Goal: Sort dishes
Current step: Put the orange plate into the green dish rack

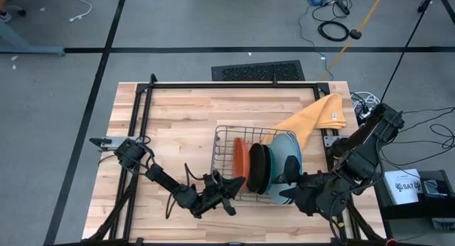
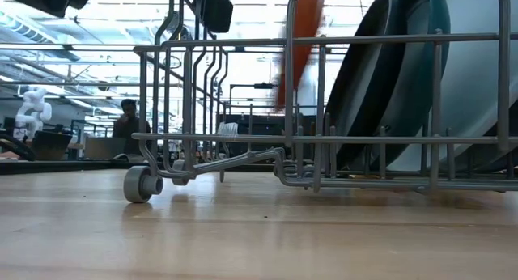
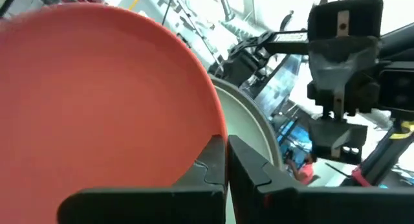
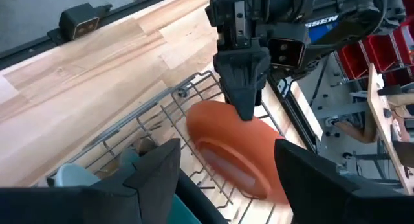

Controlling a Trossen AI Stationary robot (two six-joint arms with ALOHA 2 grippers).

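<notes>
Pinching the orange-red plate (image 4: 234, 151) by its rim, the left claw (image 4: 244, 109) holds it upright inside the wire rack (image 1: 226, 136). Lowering it squarely into a slot beside the black plate (image 1: 257, 168) should seat it cleanly; the right claw (image 4: 226, 167) hovers open near the rack.

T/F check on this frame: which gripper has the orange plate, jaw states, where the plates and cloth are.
1. The left gripper is shut on the orange-red plate. True.
2. The right gripper is shut on a plate. False: its fingers stand open, holding nothing.
3. The black plate lies flat on the table. False: it stands on edge in the wire dish rack.
4. The yellow-orange cloth lies at the rack's far right corner. True.
5. The orange-red plate is at the left end of the row of plates in the high view. True.
</notes>
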